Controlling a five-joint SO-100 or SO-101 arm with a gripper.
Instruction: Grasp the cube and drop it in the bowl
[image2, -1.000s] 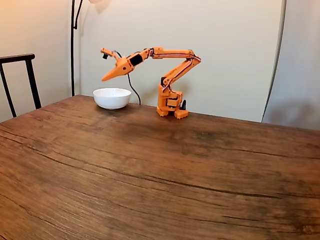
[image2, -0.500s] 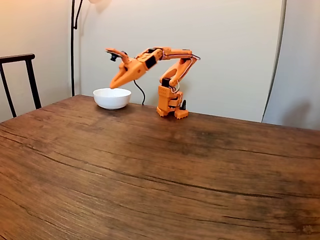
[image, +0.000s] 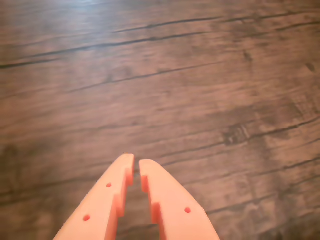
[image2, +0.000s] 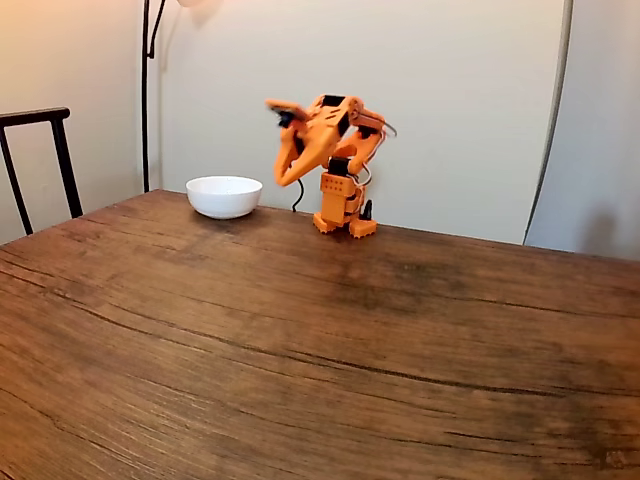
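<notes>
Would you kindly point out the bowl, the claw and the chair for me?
bowl (image2: 224, 203): fixed view, outer front wall.
claw (image: 136, 161): wrist view, between the two fingertips.
chair (image2: 35, 116): fixed view, dark top rail.

Claw (image: 135, 161) nearly closed, arm folded

Arm (image2: 335, 135) is all orange printed plastic, blocky links, with dark servo bodies showing at the joints. Base (image2: 343, 215) is a chunky orange block with small feet and a black part on its right side in the fixed view. Thin black cable hangs down behind the base. Gripper (image: 136, 165) has two long tapered orange fingers (image: 172, 205), rounded tips, stepped notches along the inner edges, small round screw holes in each finger. Wrist end carries a small dark piece; too blurred for detail.
</notes>
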